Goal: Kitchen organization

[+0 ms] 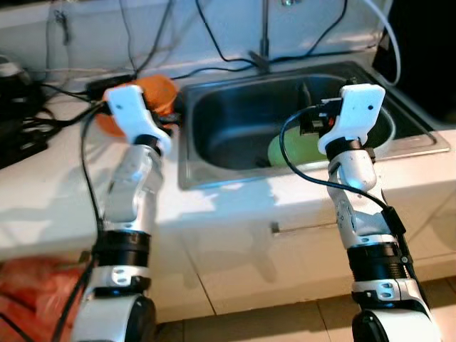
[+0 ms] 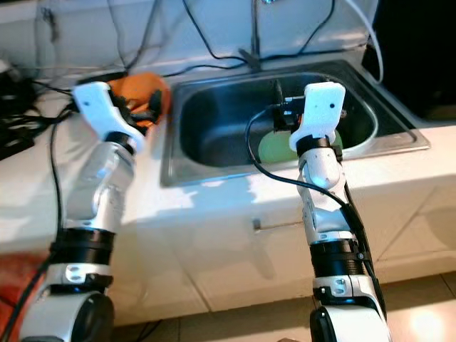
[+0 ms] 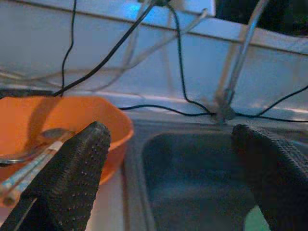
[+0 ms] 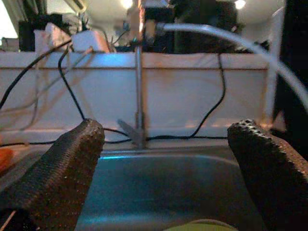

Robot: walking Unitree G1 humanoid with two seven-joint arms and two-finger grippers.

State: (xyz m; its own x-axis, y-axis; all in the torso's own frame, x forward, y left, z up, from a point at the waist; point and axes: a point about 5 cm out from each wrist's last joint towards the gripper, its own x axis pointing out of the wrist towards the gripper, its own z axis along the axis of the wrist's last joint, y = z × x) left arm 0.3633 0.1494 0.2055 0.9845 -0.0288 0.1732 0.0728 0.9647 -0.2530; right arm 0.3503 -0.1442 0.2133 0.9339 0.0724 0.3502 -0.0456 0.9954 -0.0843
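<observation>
Both pairs of fingers are spread wide and empty: an orange bowl [image 3: 57,130] holding utensils is seen beside the left gripper [image 3: 168,159], a green item [image 1: 296,148] in the sink [image 1: 214,153] beneath the right gripper [image 4: 166,163], presumably awaiting pickup.

Left arm: raised, bent forward; left tool [image 3: 168,159]: fingers spread wide
Right arm: raised; right tool [image 4: 168,159]: fingers spread wide

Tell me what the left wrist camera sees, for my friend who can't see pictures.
The left gripper, fingers wide open, hangs near the counter between an orange bowl holding utensils and a steel sink. Black cables trail along the white wall behind.
</observation>
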